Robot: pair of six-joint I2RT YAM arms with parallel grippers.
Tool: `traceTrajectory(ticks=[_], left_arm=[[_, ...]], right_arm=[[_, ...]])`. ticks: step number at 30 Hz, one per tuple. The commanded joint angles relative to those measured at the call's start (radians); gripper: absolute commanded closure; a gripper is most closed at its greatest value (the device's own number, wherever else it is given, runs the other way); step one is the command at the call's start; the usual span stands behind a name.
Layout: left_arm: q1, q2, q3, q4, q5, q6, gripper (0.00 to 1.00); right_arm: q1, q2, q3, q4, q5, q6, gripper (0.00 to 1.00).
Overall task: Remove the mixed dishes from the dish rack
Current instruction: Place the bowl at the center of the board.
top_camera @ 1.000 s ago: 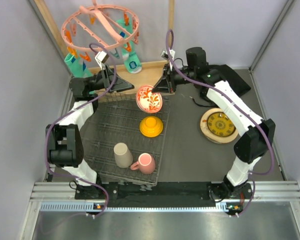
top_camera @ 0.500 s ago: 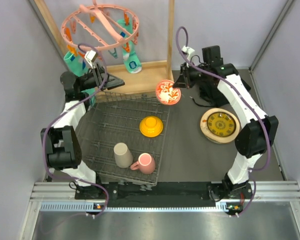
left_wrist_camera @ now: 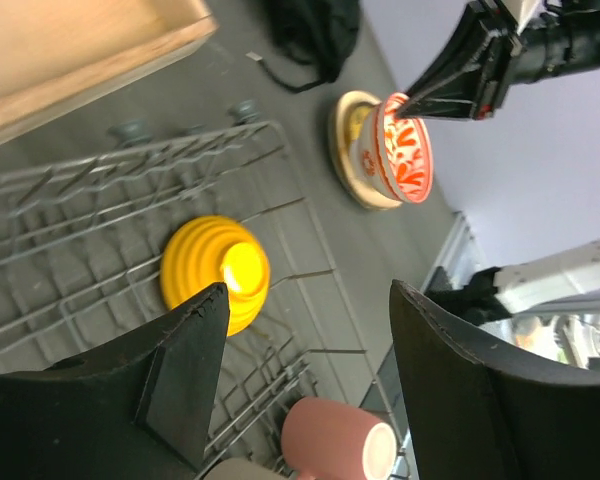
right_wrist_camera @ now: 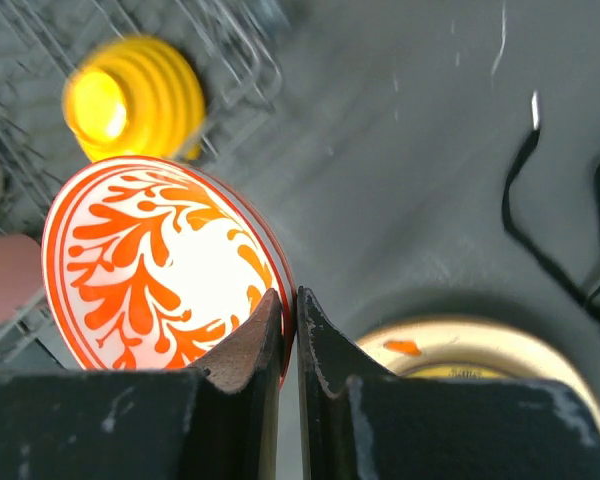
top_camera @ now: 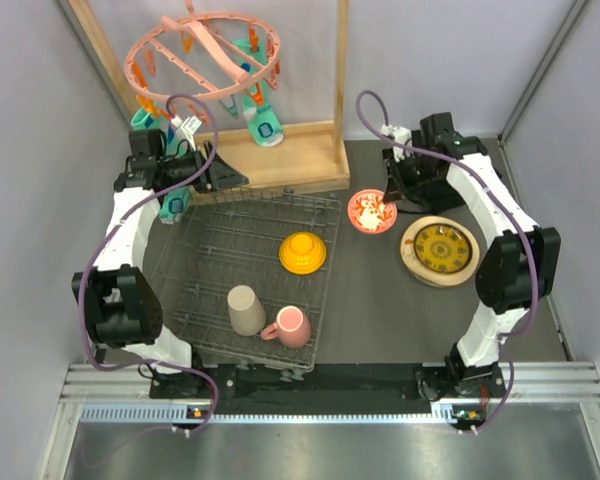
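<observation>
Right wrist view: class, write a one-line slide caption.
Right end effector grips the red-white bowl by its rim near the plates; orange bowl in the rack.

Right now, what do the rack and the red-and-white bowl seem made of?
The rack: thin dark grey wire grid, probably coated metal, matte. The red-and-white bowl: likely glazed ceramic, from its glossy painted surface, though hard plastic is possible.

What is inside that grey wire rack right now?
Three things sit on the dish rack grid: an upturned orange bowl, a beige cup and a pink mug. Anything beneath the bowl is covered.
</observation>
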Motion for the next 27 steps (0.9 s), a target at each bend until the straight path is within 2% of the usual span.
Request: traceTrajectory(ticks=[1, 10, 27], left_arm=[[0.007, -0.057, 0.025, -0.163, -0.106, 0.202, 0.31], [0.006, -0.092, -0.017, -0.175, -0.151, 0.249, 0.30], [0.006, -0.157, -0.109, -0.209, -0.211, 0.350, 0.29]], right_arm=[[-0.006, -0.053, -0.074, 0.009, 0.058, -0.052, 1.00], [-0.008, -0.005, -0.161, 0.081, 0.107, -0.069, 1.00], [-0.008, 0.143, -0.148, 0.222, 0.102, -0.052, 1.00]])
